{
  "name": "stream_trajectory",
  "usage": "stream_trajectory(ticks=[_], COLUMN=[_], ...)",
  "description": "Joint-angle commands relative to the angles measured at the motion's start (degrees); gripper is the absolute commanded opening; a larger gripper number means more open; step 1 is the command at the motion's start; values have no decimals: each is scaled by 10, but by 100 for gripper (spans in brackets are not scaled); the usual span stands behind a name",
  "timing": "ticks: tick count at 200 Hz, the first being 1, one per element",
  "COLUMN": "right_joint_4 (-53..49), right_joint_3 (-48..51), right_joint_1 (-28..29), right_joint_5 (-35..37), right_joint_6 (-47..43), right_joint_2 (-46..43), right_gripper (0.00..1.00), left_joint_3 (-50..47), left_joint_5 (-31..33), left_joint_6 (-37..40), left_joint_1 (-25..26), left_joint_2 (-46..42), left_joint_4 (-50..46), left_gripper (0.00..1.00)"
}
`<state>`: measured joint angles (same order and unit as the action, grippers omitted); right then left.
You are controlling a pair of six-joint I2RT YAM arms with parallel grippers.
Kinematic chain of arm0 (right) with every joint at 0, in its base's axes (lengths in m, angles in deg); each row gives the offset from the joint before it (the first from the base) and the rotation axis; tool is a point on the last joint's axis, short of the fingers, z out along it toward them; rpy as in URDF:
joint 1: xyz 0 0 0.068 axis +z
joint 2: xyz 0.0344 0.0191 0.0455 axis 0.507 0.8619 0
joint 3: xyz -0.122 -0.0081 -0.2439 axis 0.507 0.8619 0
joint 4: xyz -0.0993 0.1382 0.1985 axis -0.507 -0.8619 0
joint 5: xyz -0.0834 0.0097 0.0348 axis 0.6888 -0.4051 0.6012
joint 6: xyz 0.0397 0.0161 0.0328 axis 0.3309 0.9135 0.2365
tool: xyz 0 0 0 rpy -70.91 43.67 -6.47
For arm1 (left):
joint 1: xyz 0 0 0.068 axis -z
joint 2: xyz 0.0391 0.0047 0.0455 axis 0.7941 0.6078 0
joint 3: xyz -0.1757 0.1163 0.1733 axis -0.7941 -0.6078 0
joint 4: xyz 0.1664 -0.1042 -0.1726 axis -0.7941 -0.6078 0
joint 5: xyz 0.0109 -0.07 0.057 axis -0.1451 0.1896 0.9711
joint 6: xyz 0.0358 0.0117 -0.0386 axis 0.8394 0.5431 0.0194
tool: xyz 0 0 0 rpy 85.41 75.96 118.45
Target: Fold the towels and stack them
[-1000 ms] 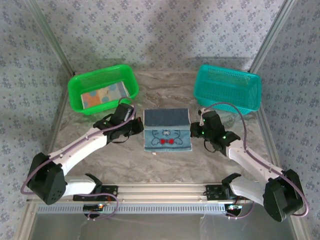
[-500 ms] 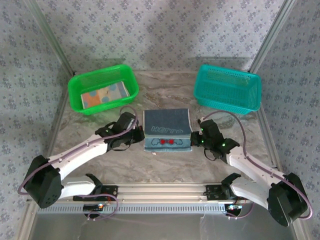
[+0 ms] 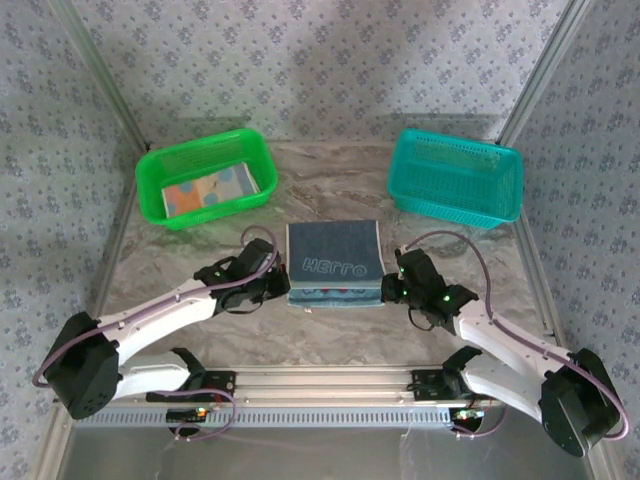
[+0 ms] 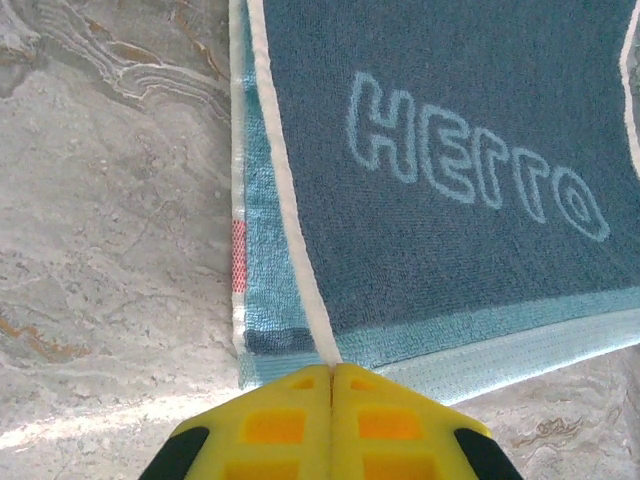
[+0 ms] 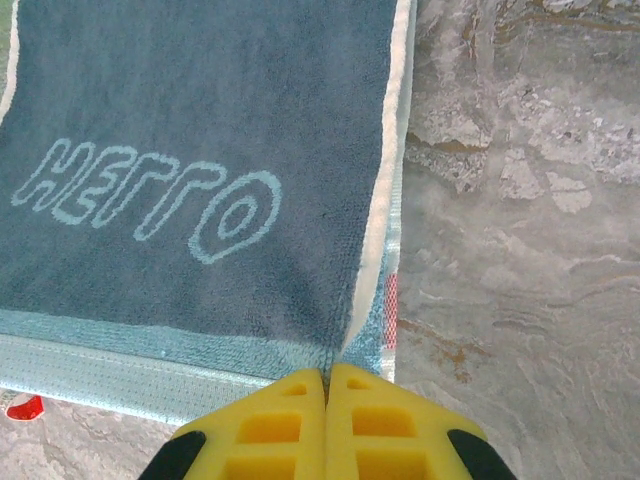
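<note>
A towel (image 3: pixel 335 262) lies in the middle of the table, folded over on itself, its dark slate-blue side with pale lettering facing up. A thin teal strip of the lower layer shows along the near edge. My left gripper (image 3: pixel 284 285) is shut on the upper layer's near-left corner; in the left wrist view the white hem of the towel (image 4: pixel 450 150) runs into the closed yellow tips of the left gripper (image 4: pixel 331 372). My right gripper (image 3: pixel 388 288) is shut on the near-right corner, where the towel (image 5: pixel 200 150) edge is pinched by the right gripper (image 5: pixel 326 375). A dotted cream and orange towel (image 3: pixel 205 190) lies in the green basket.
The green mesh basket (image 3: pixel 150 190) stands at the back left and a teal mesh basket (image 3: pixel 455 208) at the back right. Bare marble table (image 3: pixel 330 335) runs between the towel and the near metal rail. A small red tag (image 5: pixel 25 405) lies by the towel's near edge.
Both grippers have drawn the towel's upper layer toward the near edge. The dark lettered side now covers the teal cartoon figure that showed a second ago.
</note>
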<state>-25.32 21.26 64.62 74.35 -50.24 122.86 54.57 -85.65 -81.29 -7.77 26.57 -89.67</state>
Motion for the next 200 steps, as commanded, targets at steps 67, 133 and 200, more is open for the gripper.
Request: stream_trajectory(ticks=[67, 133, 200], right_joint_4=[-35, -81, -96], right_joint_3=[5, -36, -24], right_joint_1=[5, 29, 66], right_joint_5=[21, 26, 44], right_joint_6=[10, 17, 50], right_joint_2=[-11, -47, -66], right_gripper=[0, 0, 0], left_joint_3=[-7, 28, -11], left_joint_5=[27, 39, 38], left_joint_6=[-16, -6, -27], left_joint_1=[10, 12, 20], left_joint_2=[-16, -47, -75], left_joint_4=[-10, -54, -51], left_gripper=[0, 0, 0])
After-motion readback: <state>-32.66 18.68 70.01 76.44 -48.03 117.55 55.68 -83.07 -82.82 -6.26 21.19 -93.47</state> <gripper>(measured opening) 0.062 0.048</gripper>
